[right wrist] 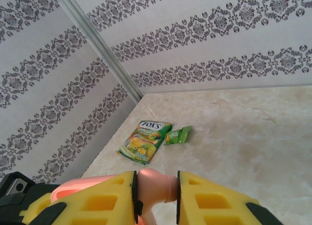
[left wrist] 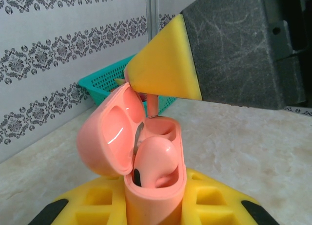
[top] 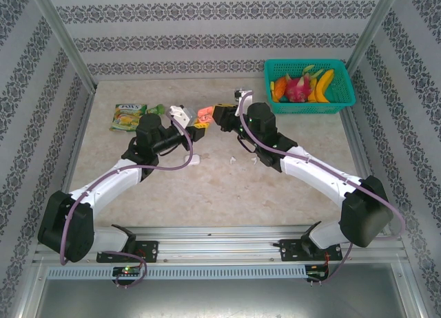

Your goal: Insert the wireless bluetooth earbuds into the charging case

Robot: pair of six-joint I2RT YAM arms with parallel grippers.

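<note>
While left gripper point(left wrist: 156, 214) clamps pink case point(left wrist: 155, 196) upright with lid open, one pink earbud point(left wrist: 156, 159) sits seated in near socket. Right gripper point(right wrist: 155, 196) is pinched on second pink earbud point(right wrist: 155, 185), stem down at mouth of far socket. I can't tell if tip is inside. I read step in hand as seating second bud. Next move, I judge: straight descent along socket, stem clear of lid, release only once bud bottoms out.

Through my right wrist camera I can read one word: "FOX'S", in white capitals across the top of a green and yellow sweets packet point(right wrist: 145, 141) lying flat on the table point(right wrist: 243, 137). Its smaller print is illegible.
</note>
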